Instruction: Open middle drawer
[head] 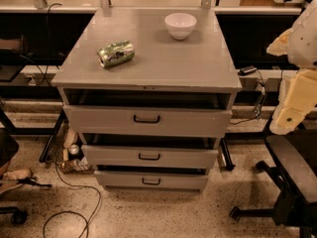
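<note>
The gripper (293, 105) hangs far right — open or shut, I cannot tell. It may miss the middle drawer (148, 156) — 3 sit close together.

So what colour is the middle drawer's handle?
Black handle, camera view; gripper at right edge.

Warm dim light, glare on cabinet top (163, 63), end effector (291, 114) pale at right edge
</note>
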Robot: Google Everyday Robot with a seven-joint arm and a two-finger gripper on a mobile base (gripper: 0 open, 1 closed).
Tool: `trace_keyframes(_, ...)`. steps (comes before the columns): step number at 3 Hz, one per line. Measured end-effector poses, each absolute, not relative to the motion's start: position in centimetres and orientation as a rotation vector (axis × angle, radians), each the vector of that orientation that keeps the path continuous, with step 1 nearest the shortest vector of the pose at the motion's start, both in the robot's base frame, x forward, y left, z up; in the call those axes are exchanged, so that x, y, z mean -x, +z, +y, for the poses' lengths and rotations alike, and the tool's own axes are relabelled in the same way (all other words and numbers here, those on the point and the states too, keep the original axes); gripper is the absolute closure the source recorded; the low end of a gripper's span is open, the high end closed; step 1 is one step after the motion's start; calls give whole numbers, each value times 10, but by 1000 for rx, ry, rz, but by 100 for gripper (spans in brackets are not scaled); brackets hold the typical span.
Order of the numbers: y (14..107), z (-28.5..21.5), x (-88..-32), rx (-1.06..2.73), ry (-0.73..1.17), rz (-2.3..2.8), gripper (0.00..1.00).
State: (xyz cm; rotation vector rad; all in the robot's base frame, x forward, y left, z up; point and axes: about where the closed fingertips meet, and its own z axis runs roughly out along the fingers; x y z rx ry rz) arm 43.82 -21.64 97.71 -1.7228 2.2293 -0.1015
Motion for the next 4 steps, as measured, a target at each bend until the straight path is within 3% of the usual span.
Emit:
trace_keyframes(2,936,-210,-440,1816,-100,2186,0)
trace_keyframes(4,771,-173,-442,2128,22,2039,0)
